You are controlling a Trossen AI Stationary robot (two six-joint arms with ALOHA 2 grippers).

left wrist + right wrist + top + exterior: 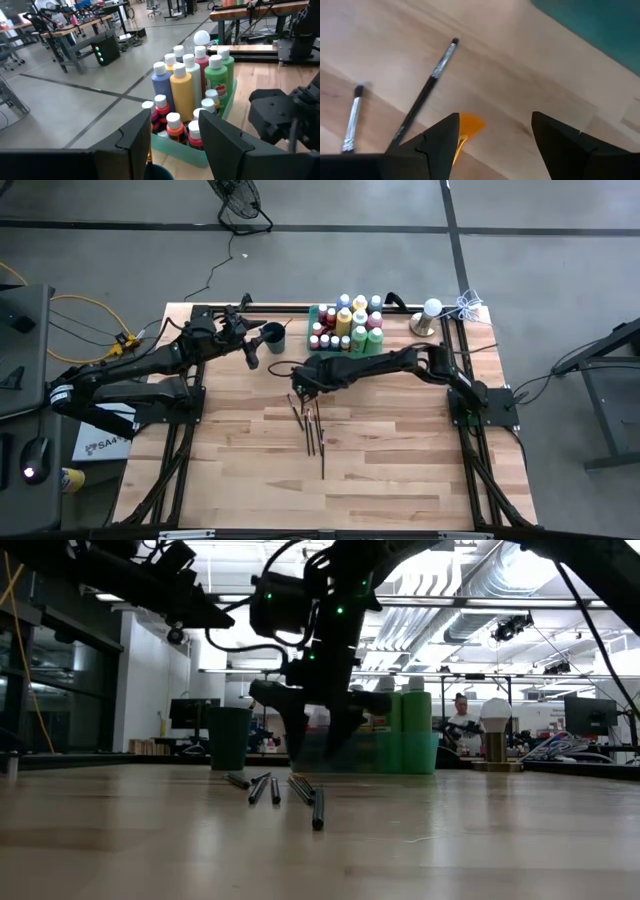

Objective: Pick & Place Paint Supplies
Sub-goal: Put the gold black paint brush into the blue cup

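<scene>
From above, the wooden desk point(350, 470) carries a green tray point(313, 315) at its far edge, packed with paint bottles point(345, 320) too crowded to count. A dark cup point(273, 335) stands just left of the tray. About five paintbrushes point(312, 425) lie loose at mid-desk. The right gripper point(303, 387) hangs over their far ends; the left gripper point(250, 345) sits beside the cup.

At desk level, five or so brushes point(290, 790) lie flat, with the right gripper point(318, 735) poised just above them, fingers apart and empty.

The left wrist view shows the left gripper point(175, 145), fingers partly open and holding nothing, facing at least fourteen capped bottles point(182, 95) upright in the tray point(185, 150).

The right wrist view shows the right gripper point(495, 140) spread wide, empty, above two dark-handled brushes point(427, 90) and one orange brush tip point(467, 127) on the desk.
</scene>
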